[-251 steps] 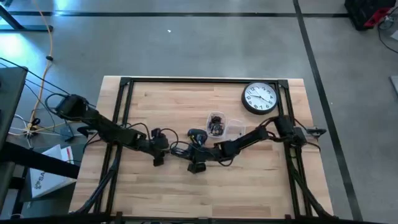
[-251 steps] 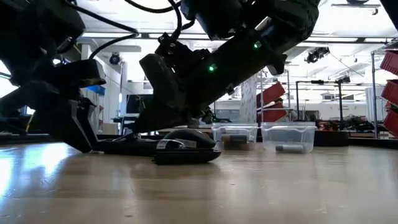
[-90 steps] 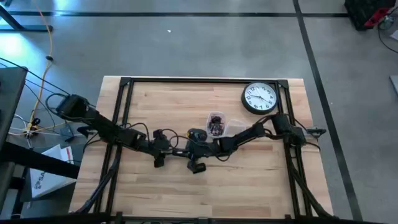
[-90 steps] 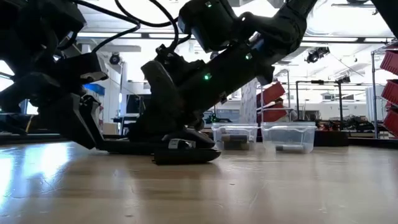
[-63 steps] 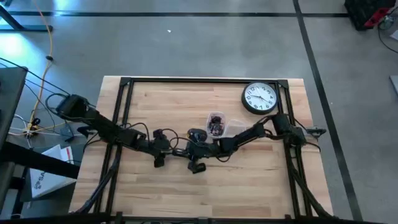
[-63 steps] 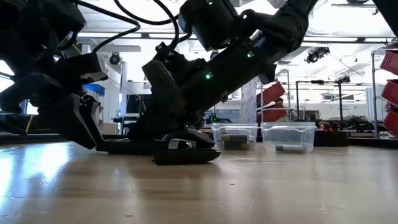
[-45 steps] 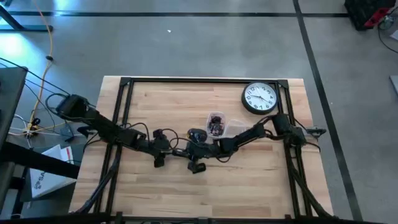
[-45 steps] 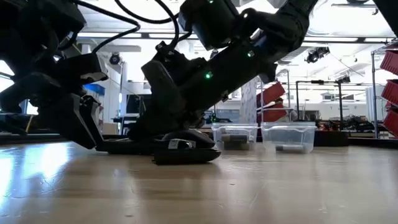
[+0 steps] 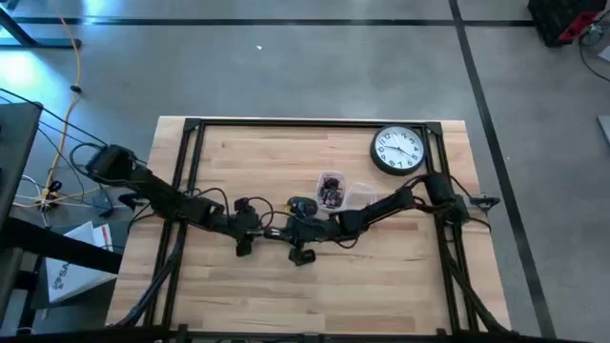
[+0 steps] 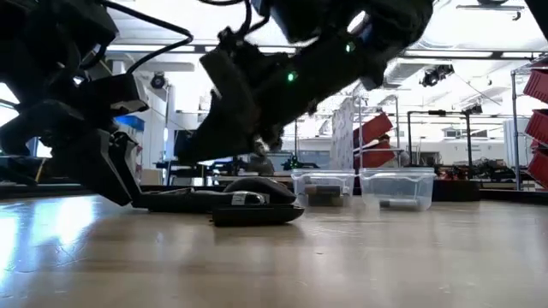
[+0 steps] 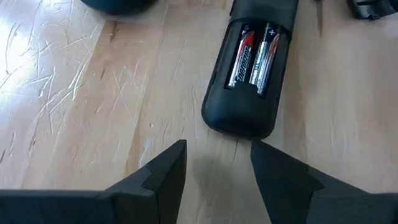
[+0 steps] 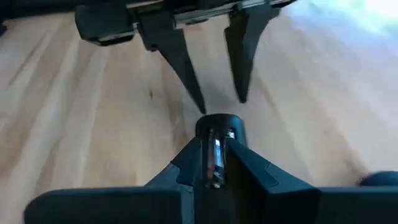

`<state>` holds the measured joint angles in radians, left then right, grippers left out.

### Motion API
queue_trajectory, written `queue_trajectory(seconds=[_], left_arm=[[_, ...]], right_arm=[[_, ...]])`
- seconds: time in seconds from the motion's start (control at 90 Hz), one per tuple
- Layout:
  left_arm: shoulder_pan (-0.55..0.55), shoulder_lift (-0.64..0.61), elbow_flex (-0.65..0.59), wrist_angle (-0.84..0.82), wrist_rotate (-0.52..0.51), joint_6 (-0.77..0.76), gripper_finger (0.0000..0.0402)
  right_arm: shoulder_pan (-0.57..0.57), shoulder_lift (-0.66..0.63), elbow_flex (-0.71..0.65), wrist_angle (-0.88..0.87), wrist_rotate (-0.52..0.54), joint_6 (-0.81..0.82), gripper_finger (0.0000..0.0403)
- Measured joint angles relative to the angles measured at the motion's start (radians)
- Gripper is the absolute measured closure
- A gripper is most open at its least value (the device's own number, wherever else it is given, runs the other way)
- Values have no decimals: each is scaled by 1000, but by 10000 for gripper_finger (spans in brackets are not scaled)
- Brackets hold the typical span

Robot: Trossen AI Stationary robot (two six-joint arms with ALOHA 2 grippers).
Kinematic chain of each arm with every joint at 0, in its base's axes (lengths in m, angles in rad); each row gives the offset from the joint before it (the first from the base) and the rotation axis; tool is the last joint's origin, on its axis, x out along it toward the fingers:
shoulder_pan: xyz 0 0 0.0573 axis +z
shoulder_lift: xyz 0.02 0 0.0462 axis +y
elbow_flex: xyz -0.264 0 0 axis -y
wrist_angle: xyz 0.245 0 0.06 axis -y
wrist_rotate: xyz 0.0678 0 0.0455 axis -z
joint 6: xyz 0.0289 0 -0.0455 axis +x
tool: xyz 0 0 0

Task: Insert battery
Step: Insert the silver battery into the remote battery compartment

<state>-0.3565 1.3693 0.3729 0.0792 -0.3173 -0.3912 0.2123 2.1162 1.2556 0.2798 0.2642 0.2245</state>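
Observation:
A black remote (image 11: pixel 245 93) lies flat on the table with its battery compartment uncovered, and two batteries (image 11: pixel 254 55) sit side by side in it. My left gripper (image 11: pixel 217 158) is open at table height, its fingertips just short of the remote's near end, with bare wood between them. My right gripper (image 12: pixel 214 146) hovers above the remote (image 12: pixel 217 124), its fingers a narrow gap apart with the remote showing through the gap. In the high view the two grippers face each other at mid-table, left (image 9: pixel 255 229) and right (image 9: pixel 294 232), with the remote (image 9: pixel 274 232) between them.
A dark rounded object (image 9: pixel 303 205) lies just beyond the remote. Farther back stand two small clear tubs (image 9: pixel 331 191) (image 9: pixel 360 197), one of them with batteries in it. A round wall clock (image 9: pixel 398 151) lies at the far right. The near half of the table is bare wood.
My right gripper has risen straight up off the remote, where it rested half a second ago; it now hangs clear above it. The remote has stayed where it was and my left gripper has kept still.

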Motion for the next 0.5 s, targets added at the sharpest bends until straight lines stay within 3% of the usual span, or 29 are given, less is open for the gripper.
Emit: queue_trajectory(seconds=[0.233,0.5], left_arm=[[0,0,-1,2,-6,0,238],[0,0,-1,19,-18,-8,238]], right_arm=[[7,11,0,-81,3,12,368],[6,31,-3,-67,5,14,400]])
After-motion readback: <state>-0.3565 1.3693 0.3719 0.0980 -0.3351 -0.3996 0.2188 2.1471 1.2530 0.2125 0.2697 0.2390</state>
